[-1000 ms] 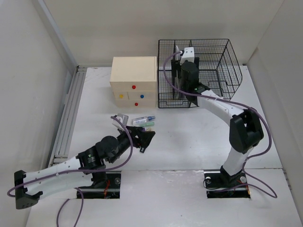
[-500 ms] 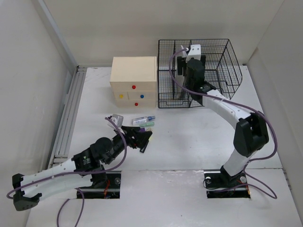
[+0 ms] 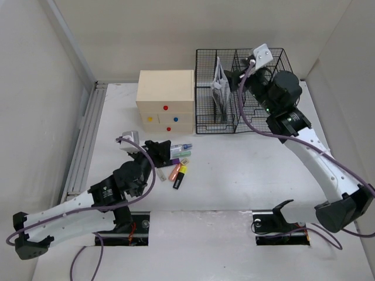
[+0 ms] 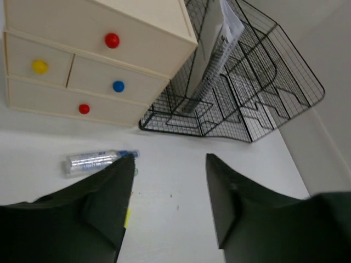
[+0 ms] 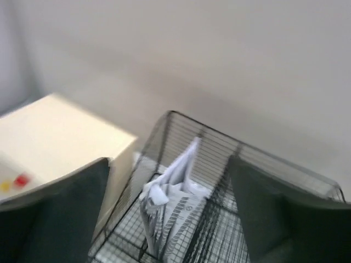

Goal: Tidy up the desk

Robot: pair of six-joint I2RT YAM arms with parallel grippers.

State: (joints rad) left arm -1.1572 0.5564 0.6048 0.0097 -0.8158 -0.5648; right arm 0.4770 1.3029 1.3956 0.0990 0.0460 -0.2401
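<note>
Reaching to open a drawer looks like the step in hand. The large, flat, matte white desk [image 3: 246,170] fills the scene, with a ridged metal rail [image 3: 82,146] along its left side. The left gripper [image 4: 170,159] hovers well above the desk at the near left, fingers partly apart and holding nothing. It is higher than a clear silvery tube with a blue cap [image 3: 177,149], an orange highlighter [image 3: 174,172] and a yellow-and-black marker [image 3: 180,177].

At the far side stands a smooth beige wooden drawer box [image 3: 166,96] with round red, yellow and blue knobs. To its right is a black wire-mesh organizer [image 3: 275,73] with white papers [image 3: 219,88] upright in its left compartment. The right gripper [image 5: 167,164] hangs above the organizer, fingers wide and empty.

The next move probably calls for bringing the left fingers to a drawer knob, then closing.
</note>
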